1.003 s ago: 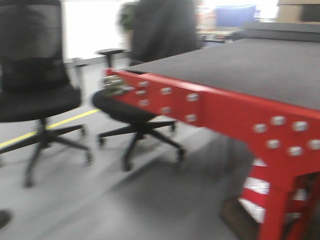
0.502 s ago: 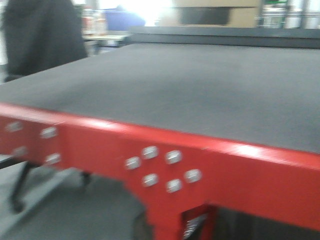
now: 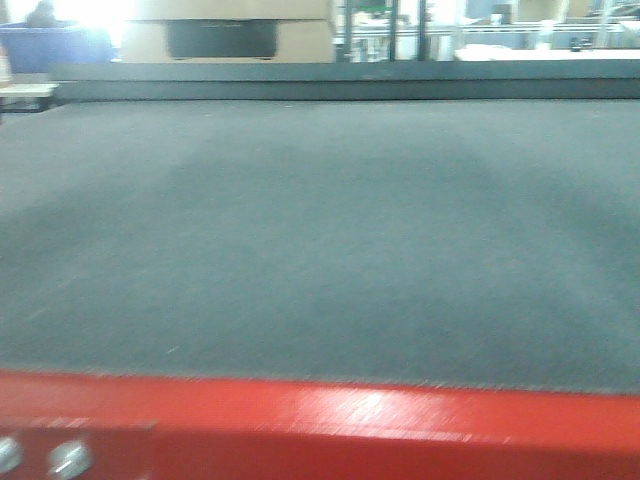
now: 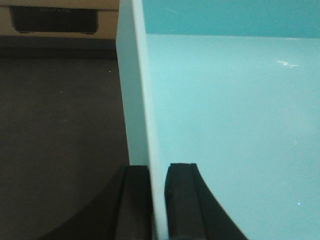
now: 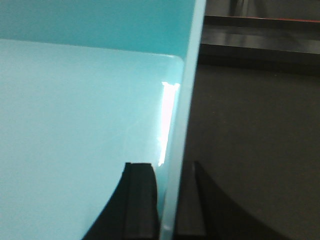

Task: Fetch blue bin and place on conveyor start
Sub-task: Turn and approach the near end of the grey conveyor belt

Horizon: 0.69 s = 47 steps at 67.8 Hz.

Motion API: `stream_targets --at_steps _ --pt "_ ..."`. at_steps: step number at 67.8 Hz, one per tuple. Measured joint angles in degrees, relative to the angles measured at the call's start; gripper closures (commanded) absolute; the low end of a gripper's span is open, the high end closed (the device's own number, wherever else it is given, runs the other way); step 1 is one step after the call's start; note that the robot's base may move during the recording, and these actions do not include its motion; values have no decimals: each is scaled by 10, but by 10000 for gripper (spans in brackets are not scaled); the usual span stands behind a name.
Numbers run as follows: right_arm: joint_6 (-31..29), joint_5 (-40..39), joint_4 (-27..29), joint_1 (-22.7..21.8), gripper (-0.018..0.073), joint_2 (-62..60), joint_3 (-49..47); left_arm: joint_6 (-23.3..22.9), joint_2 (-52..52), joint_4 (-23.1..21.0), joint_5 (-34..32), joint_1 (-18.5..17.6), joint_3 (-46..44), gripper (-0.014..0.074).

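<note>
— Belt surface, entry one?
— Listed: conveyor start (image 3: 320, 230), wide dark grey weave, red frame (image 3: 330, 415) along its near edge.
— Entry two, the blue bin (image 4: 225, 125)?
— Pale turquoise, held over that belt; touching it or not, cannot tell.
— Holds?
— Two: left gripper (image 4: 157, 175) pinched on the left wall, right gripper (image 5: 167, 172) on the right wall, one finger inside each. Opposed grips likely keep it level for setting down.

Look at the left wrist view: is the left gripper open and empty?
No, the left gripper is clamped on the blue bin, astride its side wall.
</note>
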Motion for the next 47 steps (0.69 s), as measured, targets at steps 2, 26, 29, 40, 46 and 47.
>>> stream_targets --at_steps 2,26,29,40,46,47 --pt "0 0 0 0 711 0 0 0 0 0 0 0 0 708" --pt "0 0 0 0 711 0 0 0 0 0 0 0 0 708" --pt "0 0 0 0 711 0 0 0 0 0 0 0 0 708" --pt "0 0 0 0 711 0 0 0 0 1 0 0 0 708" --pt "0 0 0 0 711 0 0 0 0 1 0 0 0 708" --pt "0 0 0 0 711 0 0 0 0 1 0 0 0 708"
